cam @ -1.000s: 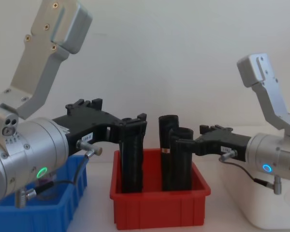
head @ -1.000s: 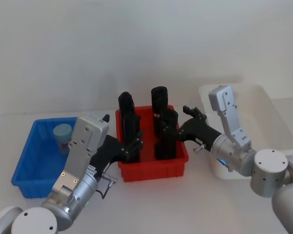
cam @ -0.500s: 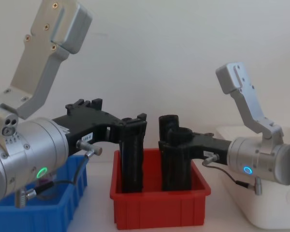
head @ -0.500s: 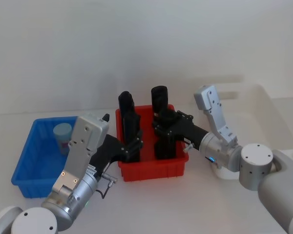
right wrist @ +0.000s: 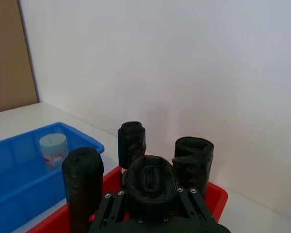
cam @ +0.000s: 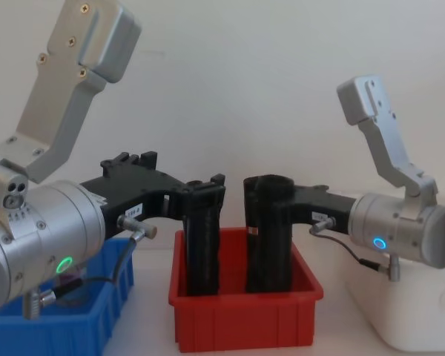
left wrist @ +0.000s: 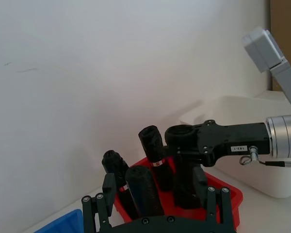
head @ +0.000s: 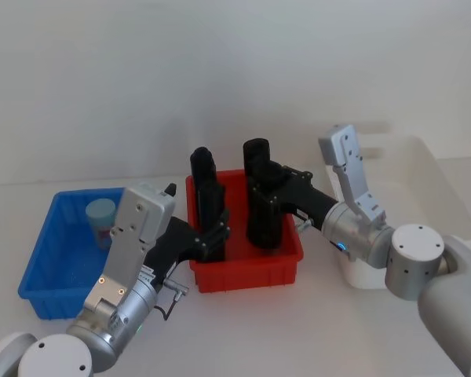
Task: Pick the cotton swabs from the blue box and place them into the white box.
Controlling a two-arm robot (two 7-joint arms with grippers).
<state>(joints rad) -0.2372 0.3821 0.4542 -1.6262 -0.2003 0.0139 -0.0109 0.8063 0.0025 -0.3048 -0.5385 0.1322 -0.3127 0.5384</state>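
Note:
One jar of cotton swabs (head: 100,217) with a pale lid stands in the far part of the blue box (head: 43,267); the right wrist view also shows the jar (right wrist: 53,150). The white box (head: 447,196) sits at the far right. My right gripper (head: 268,188) is over the red bin (head: 247,271), closing on a black roll (cam: 271,237) held upright. My left gripper (head: 213,236) also hangs over the red bin, open, with its fingers (left wrist: 216,201) wide apart on either side of another black roll (left wrist: 141,189).
The red bin stands between the blue box and the white box and holds several tall black rolls (right wrist: 132,141). Both arms reach over it from the near side. Bare white table lies in front of the bins, and a plain wall stands behind them.
My right gripper moved a little left at the red bin, closed partway on a black roll and raised it slightly. The left arm has not moved.

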